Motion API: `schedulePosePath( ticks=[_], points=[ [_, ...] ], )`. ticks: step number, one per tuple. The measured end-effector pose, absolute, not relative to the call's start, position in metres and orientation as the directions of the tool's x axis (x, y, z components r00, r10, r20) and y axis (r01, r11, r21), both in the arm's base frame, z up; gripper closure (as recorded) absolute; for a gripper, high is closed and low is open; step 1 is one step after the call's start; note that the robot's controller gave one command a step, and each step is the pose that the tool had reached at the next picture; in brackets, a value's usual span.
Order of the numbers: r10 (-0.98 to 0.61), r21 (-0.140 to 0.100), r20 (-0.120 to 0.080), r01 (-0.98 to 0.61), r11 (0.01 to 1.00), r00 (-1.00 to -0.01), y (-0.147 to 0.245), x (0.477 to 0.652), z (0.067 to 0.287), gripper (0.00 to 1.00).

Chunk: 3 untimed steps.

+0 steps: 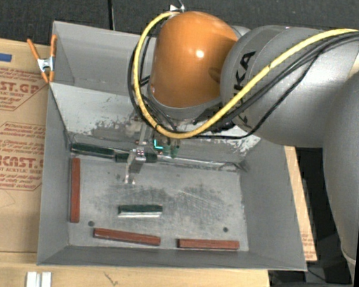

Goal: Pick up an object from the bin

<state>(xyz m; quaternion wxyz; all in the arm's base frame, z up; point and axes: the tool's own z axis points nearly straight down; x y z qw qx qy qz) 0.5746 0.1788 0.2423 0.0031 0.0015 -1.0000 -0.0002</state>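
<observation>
Step in hand, as judged: closing in on a thing to pick, with nothing seen held. The gripper (pixel 131 174) hangs low over the back part of the grey bin (pixel 262 206), under the arm's orange cover. Whether the jaws are open or closed cannot be told from this view. To do the step well, the arm should centre the jaws across the narrow width of one bar, come straight down, and keep clear of the sloped back wall, since a bar lying against that wall leaves little room on its far side. The nearest candidate is a dark green bar (pixel 95 152), lying along the foot of the back wall, right at the gripper's fingers and showing on both sides of them; contact cannot be confirmed. A second dark bar with a pale edge (pixel 139 211) lies flat on the open floor, nearer the front and apart from the gripper, and looks the easier pick. Three reddish-brown sticks (pixel 126 236) lie along the left and front edges, well apart.
</observation>
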Motion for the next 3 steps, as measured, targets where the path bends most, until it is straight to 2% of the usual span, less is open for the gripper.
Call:
schedulePosePath(
  ticks=[1, 2, 3],
  points=[
    [-0.001, 0.002, -0.001, -0.001, 1.0, -1.0, 0.178, 0.576, 0.247, 0.0],
    [0.026, 0.003, -0.004, 0.026, 1.0, -1.0, 0.158, 0.525, 0.187, 0.0],
    [0.047, 0.002, -0.002, 0.047, 0.999, -0.999, 0.152, 0.512, 0.129, 0.0]
  ],
)
